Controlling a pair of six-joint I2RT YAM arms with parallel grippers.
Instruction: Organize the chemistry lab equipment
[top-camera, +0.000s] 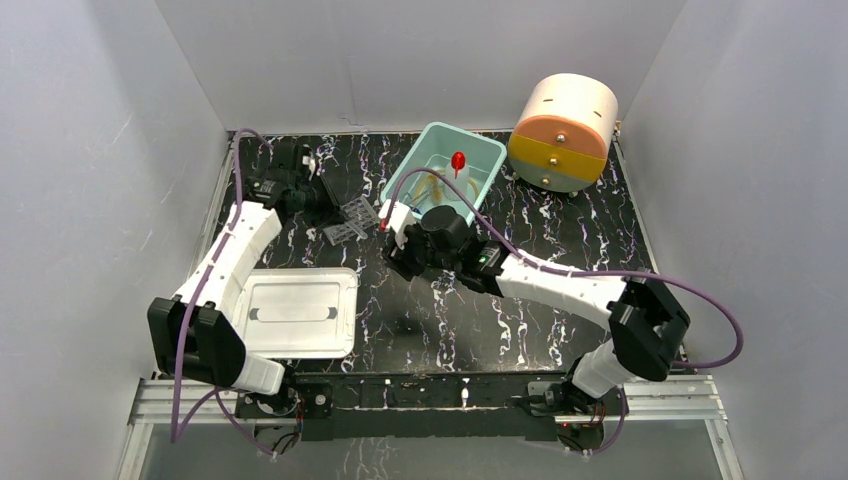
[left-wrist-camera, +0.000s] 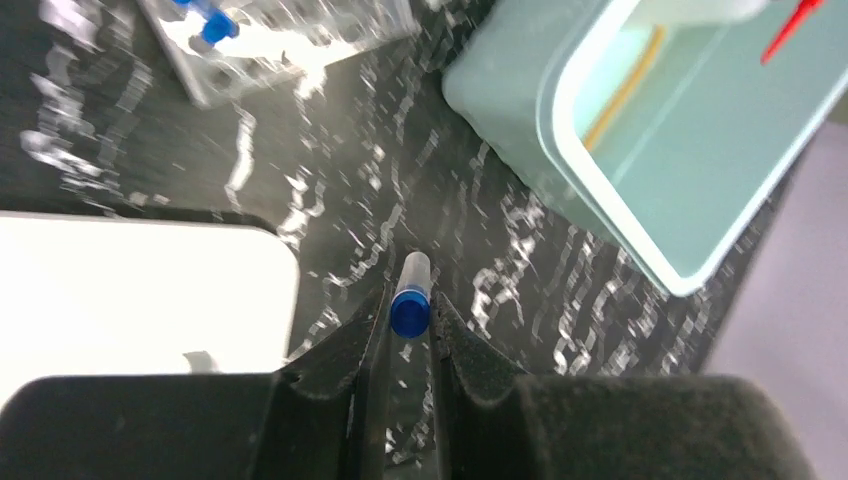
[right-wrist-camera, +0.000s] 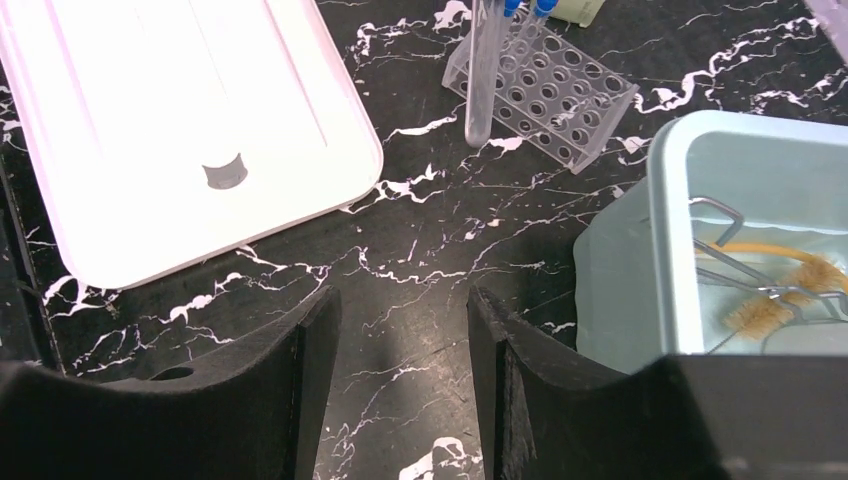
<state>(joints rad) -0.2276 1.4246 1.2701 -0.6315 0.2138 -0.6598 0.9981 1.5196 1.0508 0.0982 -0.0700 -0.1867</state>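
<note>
My left gripper (left-wrist-camera: 410, 312) is shut on a thin blue-capped tube (left-wrist-camera: 411, 290) and holds it above the black marble table. In the top view it (top-camera: 305, 195) sits at the back left, just left of the grey tube rack (top-camera: 345, 220). The rack (left-wrist-camera: 280, 40) holds other blue-capped tubes (right-wrist-camera: 483, 75). My right gripper (right-wrist-camera: 400, 320) is open and empty over the table beside the teal bin (right-wrist-camera: 640, 270); in the top view it (top-camera: 400, 255) is near the middle. The bin holds the red-nozzled wash bottle (top-camera: 458, 162), metal tongs (right-wrist-camera: 735, 270) and tan tubing (right-wrist-camera: 775, 250).
A white flat tray (top-camera: 295, 312) lies at the front left and also shows in the right wrist view (right-wrist-camera: 170, 130). A round orange-and-yellow container (top-camera: 565, 130) stands at the back right. Grey walls close in the table on three sides.
</note>
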